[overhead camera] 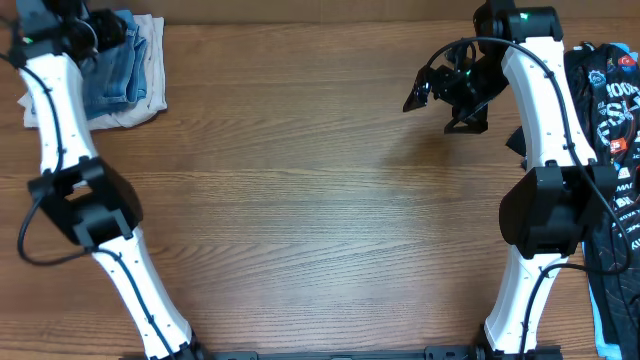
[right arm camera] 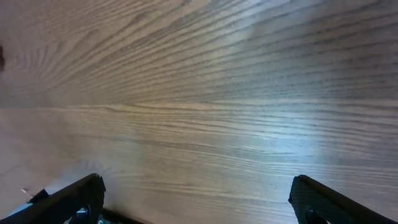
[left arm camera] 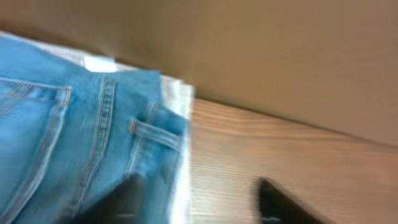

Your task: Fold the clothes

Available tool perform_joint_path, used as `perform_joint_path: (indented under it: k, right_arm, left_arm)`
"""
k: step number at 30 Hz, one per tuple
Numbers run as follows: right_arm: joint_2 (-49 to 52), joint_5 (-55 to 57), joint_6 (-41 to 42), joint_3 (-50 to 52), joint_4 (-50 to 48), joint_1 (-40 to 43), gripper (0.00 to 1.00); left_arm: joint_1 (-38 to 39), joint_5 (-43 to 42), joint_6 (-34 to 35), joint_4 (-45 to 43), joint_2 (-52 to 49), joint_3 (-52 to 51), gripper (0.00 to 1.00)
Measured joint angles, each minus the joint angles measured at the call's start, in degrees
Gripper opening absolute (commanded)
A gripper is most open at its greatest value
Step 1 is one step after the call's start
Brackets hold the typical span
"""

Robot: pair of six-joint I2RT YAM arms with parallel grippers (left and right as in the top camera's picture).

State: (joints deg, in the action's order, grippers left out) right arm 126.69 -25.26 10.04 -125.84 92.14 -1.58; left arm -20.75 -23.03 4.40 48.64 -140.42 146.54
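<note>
We judge the folded light-blue denim jeans [overhead camera: 112, 70] done, lying at the far-left corner of the wooden worktop [overhead camera: 320, 200]; the black printed tee [overhead camera: 610, 110] awaits folding. The left end effector [left arm camera: 202, 202] and right end effector [right arm camera: 202, 205] are spread, empty.

A wood-grain table [overhead camera: 300, 200] fills the overhead view, with a plain brown wall [left arm camera: 280, 56] behind its edge.

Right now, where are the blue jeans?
Seen from above, the jeans lie folded at the far left corner of the table, on a pale cloth, just under the left gripper.
</note>
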Motion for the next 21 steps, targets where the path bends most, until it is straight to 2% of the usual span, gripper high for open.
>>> perform_joint_path:
  k: [9,16,21]
  right_arm:
    - [-1.5,0.0,1.6,-3.5,2.1,0.0,1.00]
    - [-14.3,1.4,1.9,-3.6,4.9,-1.2,1.00]
    - [-26.2,5.6,2.6,-3.8,4.9,-7.9,1.00]
  left_arm:
    - [0.0,-1.8,0.1,19.8,24.4,3.0,1.00]
    - [0.0,-3.8,0.1,32.0,34.6,3.1,1.00]
    - [0.0,-5.1,0.1,38.0,37.0,3.1,1.00]
